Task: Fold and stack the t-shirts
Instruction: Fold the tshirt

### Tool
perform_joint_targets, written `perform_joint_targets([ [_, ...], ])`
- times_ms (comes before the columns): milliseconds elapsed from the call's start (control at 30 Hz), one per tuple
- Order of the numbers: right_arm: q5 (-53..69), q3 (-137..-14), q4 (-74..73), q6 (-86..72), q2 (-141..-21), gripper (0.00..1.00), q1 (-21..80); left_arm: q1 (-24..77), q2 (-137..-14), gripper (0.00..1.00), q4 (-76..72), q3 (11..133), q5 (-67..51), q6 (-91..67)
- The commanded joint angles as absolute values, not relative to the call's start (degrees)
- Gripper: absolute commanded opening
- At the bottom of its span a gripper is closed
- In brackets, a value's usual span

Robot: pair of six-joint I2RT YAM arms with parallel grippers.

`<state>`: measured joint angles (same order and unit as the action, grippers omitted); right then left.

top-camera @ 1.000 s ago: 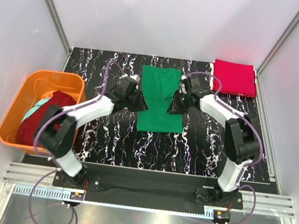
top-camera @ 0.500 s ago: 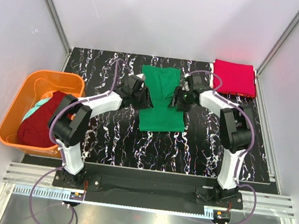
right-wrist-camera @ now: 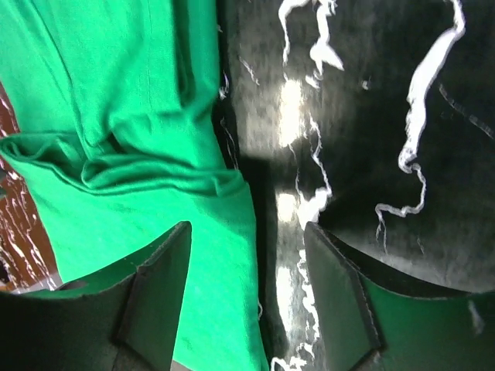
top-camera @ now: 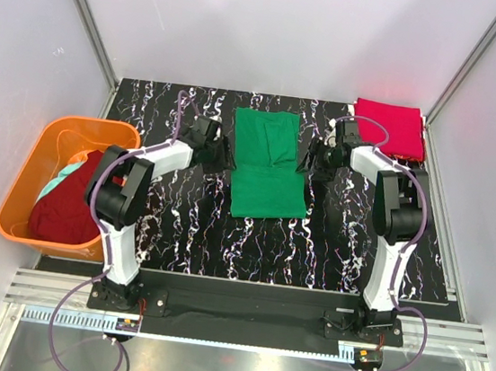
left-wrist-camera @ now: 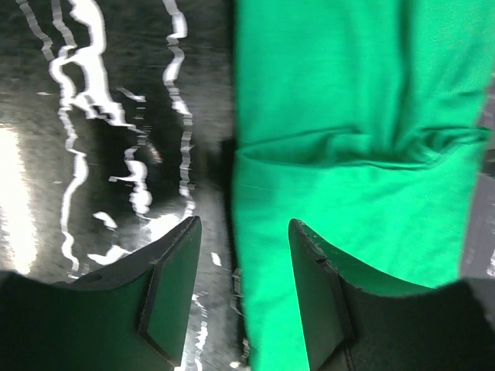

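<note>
Green t-shirt (top-camera: pixel 268 165) and crimson t-shirt (top-camera: pixel 389 129) lie on black, white-veined table (top-camera: pixel 180 222).

Orange plastic basket (top-camera: pixel 71 135) at L edge of black marbled tabletop (top-camera: pixel 332 241), white walls (top-camera: pixel 285 27) behind.

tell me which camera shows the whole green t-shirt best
Top external: the green t-shirt shows whole, folded into a long rectangle. The left wrist view catches only a patch by its left edge, the right wrist view only a creased patch by its right edge.
</note>
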<state>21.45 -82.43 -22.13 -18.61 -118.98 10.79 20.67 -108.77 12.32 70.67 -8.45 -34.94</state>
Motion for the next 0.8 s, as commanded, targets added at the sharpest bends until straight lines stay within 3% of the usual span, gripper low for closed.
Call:
perform_joint_targets([
  [0,24.8,-84.8,-19.2,-18.5,-121.1,0.67,10.3,19.1,-109.4,0.54,10.0,72.9,-10.2,-34.1],
  [267,28.3,-85.1,-17.4,-20.2,-123.0,0.55,9.7,17.6,-113.4,0.53,7.7,74.6,-15.6,-36.6],
  [467,29.0,-85.5,-16.7,-20.6,-123.0,0.47,9.5,17.2,-115.9,0.47,2.6,74.6,-20.6,-39.9],
  [700,28.4,-88.2,-17.9,-20.6,-122.4,0.22,9.4,17.0,-114.5,0.32,1.4,74.5,-19.7,-40.6],
  [733,28.6,-88.6,-18.0,-20.6,-122.3,0.09,9.4,17.0,-114.4,0.3,1.3,74.6,-19.4,-40.6],
  [767,28.7,-89.5,-18.2,-20.7,-122.3,0.05,9.4,16.9,-114.1,0.26,1.3,74.8,-19.2,-40.6],
])
